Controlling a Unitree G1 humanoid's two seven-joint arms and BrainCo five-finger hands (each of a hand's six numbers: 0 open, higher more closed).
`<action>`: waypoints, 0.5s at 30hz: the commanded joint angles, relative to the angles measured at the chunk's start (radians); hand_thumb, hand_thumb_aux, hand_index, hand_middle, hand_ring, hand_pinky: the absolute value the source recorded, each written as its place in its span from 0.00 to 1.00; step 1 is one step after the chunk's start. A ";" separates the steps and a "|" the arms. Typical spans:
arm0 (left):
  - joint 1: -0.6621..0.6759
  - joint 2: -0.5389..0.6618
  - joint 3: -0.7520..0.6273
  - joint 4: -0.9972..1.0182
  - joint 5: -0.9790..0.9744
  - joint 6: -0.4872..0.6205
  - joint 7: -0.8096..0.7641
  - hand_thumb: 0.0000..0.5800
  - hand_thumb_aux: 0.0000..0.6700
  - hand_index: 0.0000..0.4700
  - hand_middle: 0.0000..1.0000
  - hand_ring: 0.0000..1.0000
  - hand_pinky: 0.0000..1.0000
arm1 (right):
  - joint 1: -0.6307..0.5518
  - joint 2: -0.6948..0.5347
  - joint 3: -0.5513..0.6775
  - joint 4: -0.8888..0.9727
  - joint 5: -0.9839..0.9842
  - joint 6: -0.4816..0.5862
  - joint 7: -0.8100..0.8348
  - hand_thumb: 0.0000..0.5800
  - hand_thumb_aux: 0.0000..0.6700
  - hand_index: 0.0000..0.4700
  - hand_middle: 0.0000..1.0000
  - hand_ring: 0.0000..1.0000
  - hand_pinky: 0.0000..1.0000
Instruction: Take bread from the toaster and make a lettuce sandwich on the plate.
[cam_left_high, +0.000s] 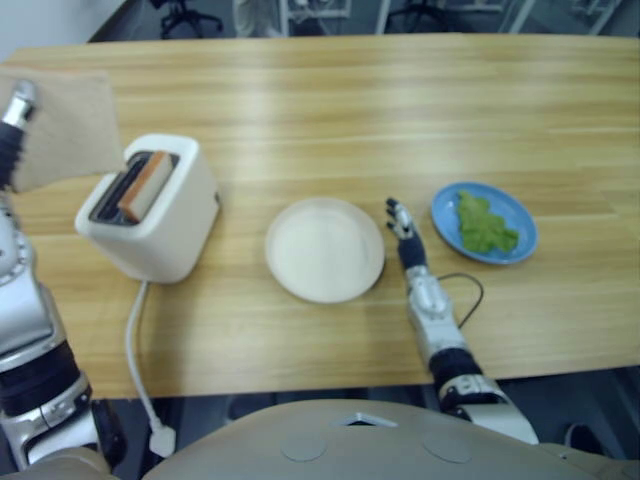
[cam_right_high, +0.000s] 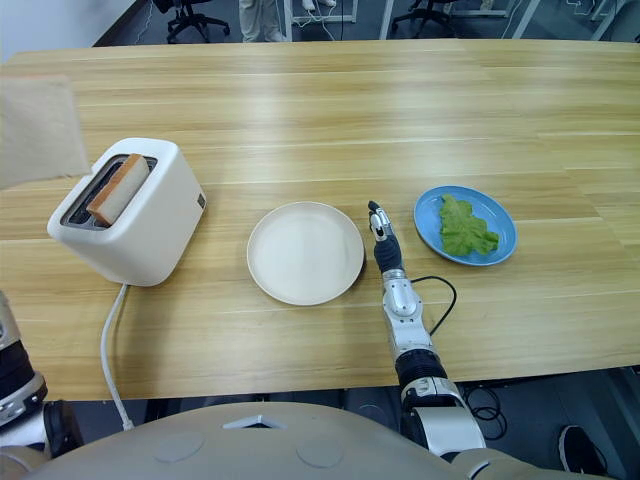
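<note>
You're working with a brightly, evenly lit table (cam_right_high: 300, 330), the light falling from overhead. A broad pale sheen lies across the wood from the far edge toward the middle and washes out the grain there. Shadows are short and soft: a thin dark line hugs the near foot of the toaster (cam_left_high: 150, 225), and faint rims sit under the near edges of the plate (cam_left_high: 325, 250) and the blue dish (cam_left_high: 520, 222). The room beyond the far edge looks dimmer
</note>
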 joint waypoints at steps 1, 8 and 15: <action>-0.019 -0.040 0.007 -0.066 -0.103 0.005 0.006 1.00 1.00 0.98 1.00 1.00 1.00 | 0.004 0.003 0.004 0.044 -0.004 0.024 -0.003 0.00 0.00 0.00 0.00 0.00 0.00; 0.001 -0.236 -0.260 -0.160 -0.188 0.088 0.018 1.00 1.00 0.98 1.00 1.00 1.00 | -0.006 0.006 0.005 0.063 -0.004 0.022 -0.006 0.00 0.00 0.00 0.00 0.00 0.00; 0.138 -0.418 -0.681 -0.041 -0.101 0.064 -0.012 1.00 1.00 0.98 1.00 1.00 1.00 | -0.004 0.005 0.003 0.067 -0.004 0.021 -0.008 0.00 0.00 0.00 0.00 0.00 0.00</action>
